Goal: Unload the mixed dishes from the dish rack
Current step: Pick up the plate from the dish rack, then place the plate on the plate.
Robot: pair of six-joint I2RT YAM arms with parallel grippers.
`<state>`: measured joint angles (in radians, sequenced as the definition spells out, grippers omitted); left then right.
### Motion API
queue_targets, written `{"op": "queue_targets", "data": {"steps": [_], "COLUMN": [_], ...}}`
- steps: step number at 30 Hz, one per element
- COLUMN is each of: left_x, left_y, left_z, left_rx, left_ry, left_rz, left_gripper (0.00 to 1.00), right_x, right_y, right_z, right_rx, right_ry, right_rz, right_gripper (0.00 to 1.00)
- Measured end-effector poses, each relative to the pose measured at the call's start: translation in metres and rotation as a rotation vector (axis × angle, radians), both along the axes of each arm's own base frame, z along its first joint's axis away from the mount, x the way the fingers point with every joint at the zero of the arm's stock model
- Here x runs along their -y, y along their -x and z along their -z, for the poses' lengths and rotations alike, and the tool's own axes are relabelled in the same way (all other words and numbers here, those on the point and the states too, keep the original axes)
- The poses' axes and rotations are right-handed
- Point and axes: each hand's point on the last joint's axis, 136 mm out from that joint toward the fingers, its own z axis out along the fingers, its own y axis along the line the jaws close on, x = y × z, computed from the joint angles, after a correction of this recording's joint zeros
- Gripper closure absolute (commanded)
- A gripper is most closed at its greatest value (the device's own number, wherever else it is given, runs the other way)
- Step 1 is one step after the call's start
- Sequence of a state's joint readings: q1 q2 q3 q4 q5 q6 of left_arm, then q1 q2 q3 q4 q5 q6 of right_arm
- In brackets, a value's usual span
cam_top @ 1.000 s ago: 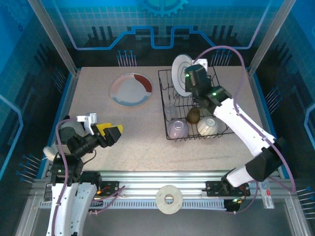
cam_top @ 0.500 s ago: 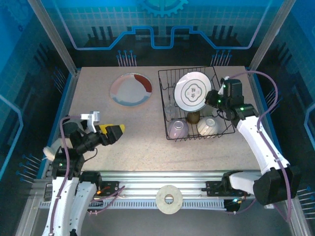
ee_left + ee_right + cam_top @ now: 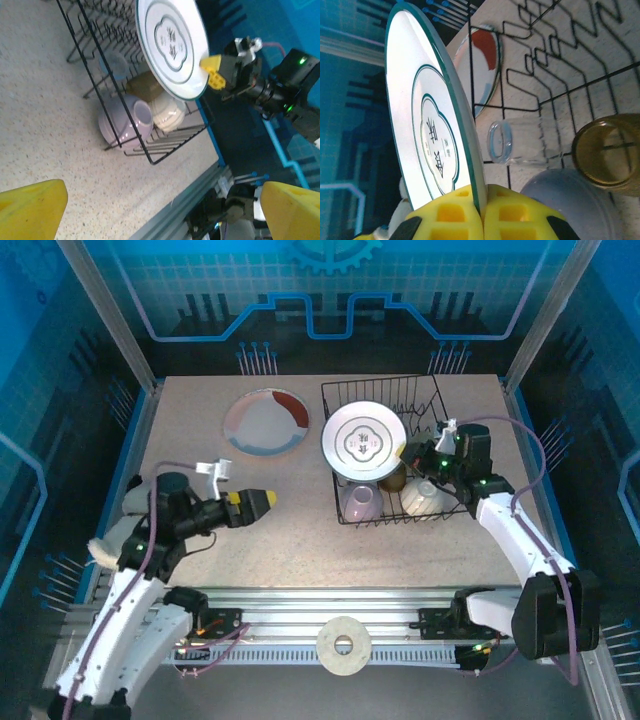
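Green-rimmed white plate [image 3: 363, 441], rim pinched between right jaws, over dish rack [image 3: 400, 400]; left jaws released, empty

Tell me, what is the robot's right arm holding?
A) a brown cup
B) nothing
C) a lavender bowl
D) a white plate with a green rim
D: the right gripper is clamped on the edge of the green-rimmed white plate, held above the dish rack.
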<state>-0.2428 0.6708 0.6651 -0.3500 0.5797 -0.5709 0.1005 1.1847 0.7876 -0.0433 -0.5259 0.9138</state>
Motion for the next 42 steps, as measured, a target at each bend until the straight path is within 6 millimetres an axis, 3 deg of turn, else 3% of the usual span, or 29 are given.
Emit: {"op": "queue_targets", "data": {"steps": [5, 10, 15, 26, 42], "left_x": [0.030, 0.060, 0.075, 0.092, 0.100], "left_y": [-0.011, -0.029, -0.053, -0.086, -0.113], "left_z": [0.032, 0.031, 0.032, 0.023, 0.036], "left_rx": [-0.099, -0.087, -0.069, -0.009, -0.033], "left_ry": [-0.077, -0.096, -0.082, -0.017, 0.019], "left_rz": [0.061, 0.098, 0.069, -0.021, -0.109], "left_gripper": [0.02, 0.07, 0.17, 0.33, 0.64], "right_x": [-0.009, -0.014, -0.017, -0.018, -0.019], "right_y": [0.005, 0.006, 0.009, 0.010, 0.011], "right_z": [0.001, -0.005, -0.003, -0.002, 0.000], "right_rx": [0.016, 0.041, 0.030, 0.021, 0.016], "right_ry": [-0.053, -0.081, -0.094, -0.098, -0.099], "right_rz": [-0.055, -0.087, -0.107, -0.115, -0.117], "right_gripper": [1.00, 1.00, 1.00, 1.00, 1.00]}}
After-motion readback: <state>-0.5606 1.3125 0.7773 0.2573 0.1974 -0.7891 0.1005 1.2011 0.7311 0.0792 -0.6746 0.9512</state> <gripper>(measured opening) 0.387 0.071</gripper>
